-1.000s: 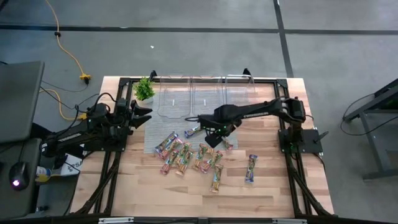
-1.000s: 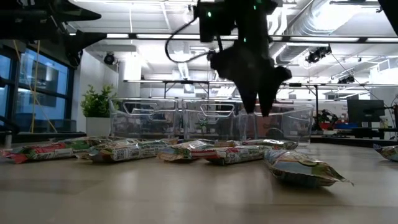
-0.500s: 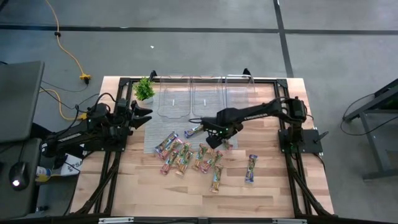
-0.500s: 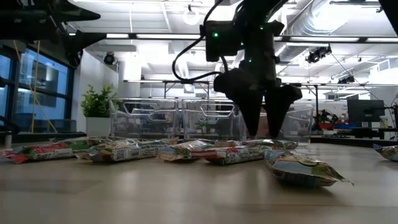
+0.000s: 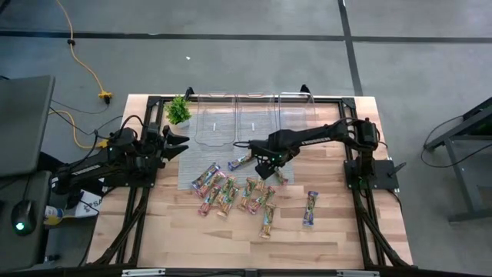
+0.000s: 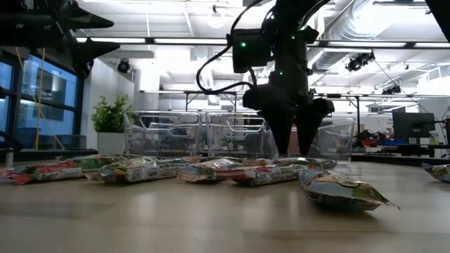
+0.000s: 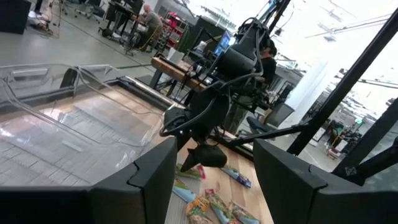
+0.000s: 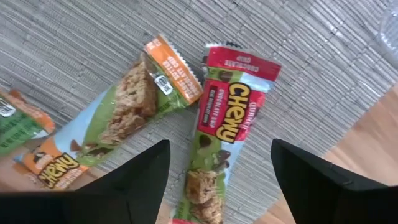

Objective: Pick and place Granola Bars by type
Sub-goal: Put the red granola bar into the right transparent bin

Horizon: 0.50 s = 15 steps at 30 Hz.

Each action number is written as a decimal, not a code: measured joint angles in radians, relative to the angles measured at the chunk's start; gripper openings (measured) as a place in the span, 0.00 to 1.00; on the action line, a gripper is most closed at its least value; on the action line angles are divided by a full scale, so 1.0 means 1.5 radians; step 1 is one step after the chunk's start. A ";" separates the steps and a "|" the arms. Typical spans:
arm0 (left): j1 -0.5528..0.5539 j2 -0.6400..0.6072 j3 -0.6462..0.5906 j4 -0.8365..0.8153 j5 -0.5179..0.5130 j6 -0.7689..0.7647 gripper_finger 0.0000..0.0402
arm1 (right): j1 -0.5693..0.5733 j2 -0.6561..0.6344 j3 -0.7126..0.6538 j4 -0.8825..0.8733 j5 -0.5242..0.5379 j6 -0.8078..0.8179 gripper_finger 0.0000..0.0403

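Three bins [image 5: 252, 115] line the desk's [image 5: 338, 238] far edge, a plant [image 5: 178, 110] at their left end. Granola Bars [image 5: 238, 192] lie scattered mid-desk, one bar [image 5: 310, 208] apart toward the right edge.

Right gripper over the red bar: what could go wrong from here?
1. The right gripper is open, straddling the red bar, but the orange bar lies close beside it; one finger could land on it or drag it along.
2. Both bars lie on the grey mat; fingertips may catch the weave on closing.
3. The bar lies slanted between the fingers, so it may twist in the pinch.
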 joint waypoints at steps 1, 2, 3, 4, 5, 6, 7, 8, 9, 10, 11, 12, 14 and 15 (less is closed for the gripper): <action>0.000 0.000 0.000 0.000 0.000 0.000 0.51 | 0.001 0.000 0.000 0.001 0.000 0.001 0.66; 0.000 0.000 0.000 0.000 0.000 0.000 0.51 | 0.002 0.000 0.000 0.001 0.000 0.001 0.66; 0.000 0.000 0.000 0.000 0.000 0.000 0.51 | 0.004 0.000 0.000 0.002 0.001 0.001 0.66; 0.000 0.000 0.000 0.000 0.000 0.000 0.51 | 0.005 0.002 0.000 0.005 0.001 0.001 0.66; 0.000 0.000 0.000 0.000 -0.001 0.000 0.51 | 0.005 0.003 0.000 0.005 0.003 0.001 0.66; 0.000 0.000 0.000 0.000 -0.001 0.001 0.51 | 0.005 0.005 0.000 0.005 0.003 0.000 0.66; 0.000 0.000 0.000 0.000 -0.001 0.003 0.51 | 0.006 0.006 -0.002 0.007 0.004 0.000 0.66; 0.000 0.000 0.000 0.000 -0.001 0.004 0.51 | 0.006 0.008 -0.003 0.010 0.005 0.000 0.66; 0.000 0.000 0.000 0.000 -0.001 0.004 0.51 | 0.006 0.008 -0.008 0.011 0.003 0.003 0.66; 0.000 0.000 0.000 0.000 -0.001 0.004 0.51 | 0.006 0.009 -0.014 0.011 -0.003 0.004 0.66; 0.000 0.000 0.000 0.000 -0.001 0.005 0.51 | 0.006 0.010 -0.020 0.012 -0.009 0.005 0.66; 0.000 0.000 0.000 0.000 -0.001 0.005 0.51 | 0.006 0.011 -0.028 0.018 -0.010 0.006 0.66; 0.000 0.000 0.000 0.000 -0.001 0.006 0.51 | 0.007 0.011 -0.044 0.031 -0.020 0.018 0.66; 0.000 0.000 0.000 0.000 -0.001 0.006 0.51 | 0.006 0.011 -0.051 0.033 -0.026 0.022 0.66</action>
